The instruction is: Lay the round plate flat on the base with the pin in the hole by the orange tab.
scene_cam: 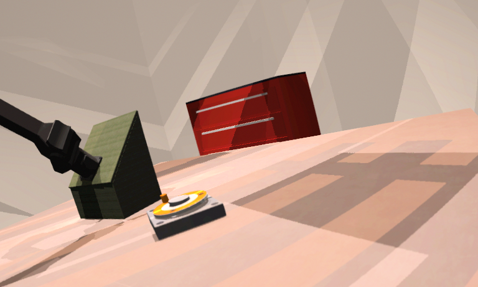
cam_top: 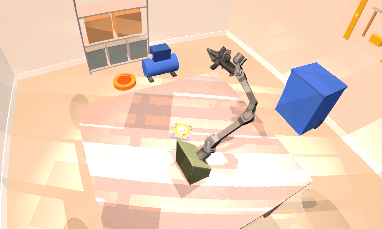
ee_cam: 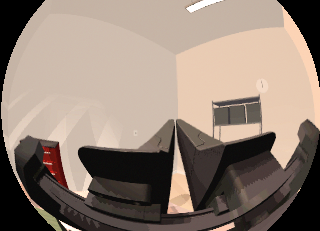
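The round plate [cam_top: 177,130] [scene_cam: 192,200], white with a yellow rim, sits around the post [cam_top: 181,128] [scene_cam: 178,200] on the grey base [cam_top: 174,135] [scene_cam: 193,222]. In the exterior view it looks flat, with no visible gap between its rim and the base. Its orange tab [cam_top: 183,134] [scene_cam: 164,198] stands up on the side toward the green block. The pin and the hole cannot be made out. My gripper [cam_top: 208,49] [ee_cam: 174,124] is shut and empty, its fingertips together, high up and far from the plate. No part of the arm touches the plate.
The arm rises from a green wedge-shaped block [cam_top: 184,157] [scene_cam: 114,143] close beside the base. A blue bin [cam_top: 307,94], a blue compressor [cam_top: 161,65], an orange ring-shaped object [cam_top: 124,81] and a shelf stand around the mat. A red cabinet [scene_cam: 243,118] [ee_cam: 55,163] stands beyond it.
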Controlling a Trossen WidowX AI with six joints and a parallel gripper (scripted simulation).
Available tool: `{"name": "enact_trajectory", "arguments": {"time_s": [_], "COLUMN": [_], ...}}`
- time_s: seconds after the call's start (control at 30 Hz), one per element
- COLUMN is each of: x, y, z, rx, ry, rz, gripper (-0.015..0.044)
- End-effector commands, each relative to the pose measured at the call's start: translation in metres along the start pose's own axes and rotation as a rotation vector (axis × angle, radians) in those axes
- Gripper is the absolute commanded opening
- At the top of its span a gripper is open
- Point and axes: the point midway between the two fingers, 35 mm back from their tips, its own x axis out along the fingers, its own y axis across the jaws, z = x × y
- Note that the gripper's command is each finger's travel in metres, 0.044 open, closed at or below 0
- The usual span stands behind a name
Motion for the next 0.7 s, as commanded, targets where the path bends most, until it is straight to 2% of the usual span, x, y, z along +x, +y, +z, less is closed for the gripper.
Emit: {"name": "enact_trajectory", "arguments": {"time_s": [0.0,0.3,0.53,0.67], "x": [0.019,0.026,-0.002,-0.038], "y": [0.011,0.055,0.106,0.144], "z": [-0.064,-0.197,-0.288,-0.338], "rx": [0.205,0.564,0.747,0.803], "ry": [0.189,0.635,1.018,1.294], "rz": [-0.019,-0.114,-0.238,-0.352], "gripper": [0.0000,0.0000,0.0000,0.0000]}}
